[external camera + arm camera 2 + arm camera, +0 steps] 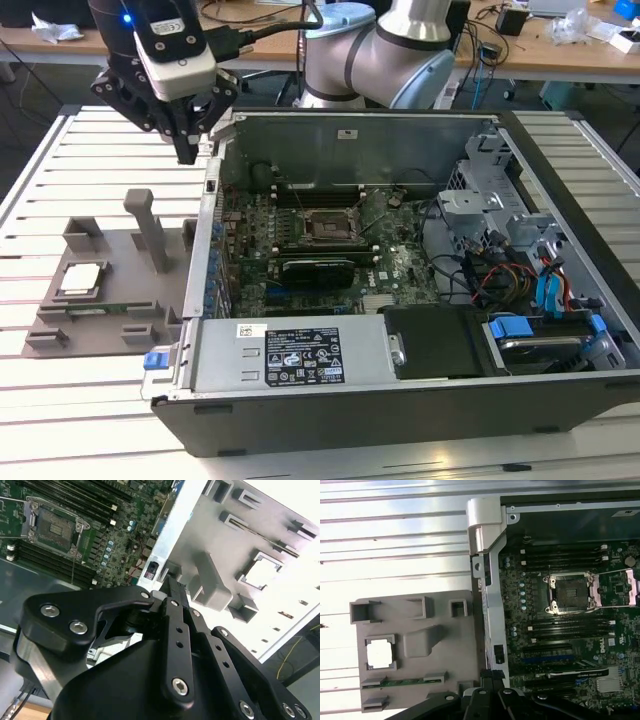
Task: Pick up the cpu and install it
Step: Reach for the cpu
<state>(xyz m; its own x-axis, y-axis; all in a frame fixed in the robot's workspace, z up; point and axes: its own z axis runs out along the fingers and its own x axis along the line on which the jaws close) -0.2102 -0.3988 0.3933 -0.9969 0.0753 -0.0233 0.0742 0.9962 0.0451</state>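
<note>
In the exterior view an open case (400,300) takes the middle of the slatted desk (40,180). A grey tray (110,315) lies just beside it on the exterior view's left. The cpu (82,278) sits flat in a tray pocket, with a tall post (150,230) between it and the case wall. The claw (188,148) hangs tips-down over that wall, well above the cpu, and the arm (400,50) reaches in from behind the case.

In the second wrist view the claw (172,585) hides part of the tray (220,540). Its tips seem drawn narrow, with nothing held. The cpu (262,572) is a washed-out bright square, and the socket (57,527) lies bare.

In the first wrist view the cpu (380,654) and socket (568,591) are well apart, with the wall (490,605) between them. The claw (487,677) is cut off at the edge.
</note>
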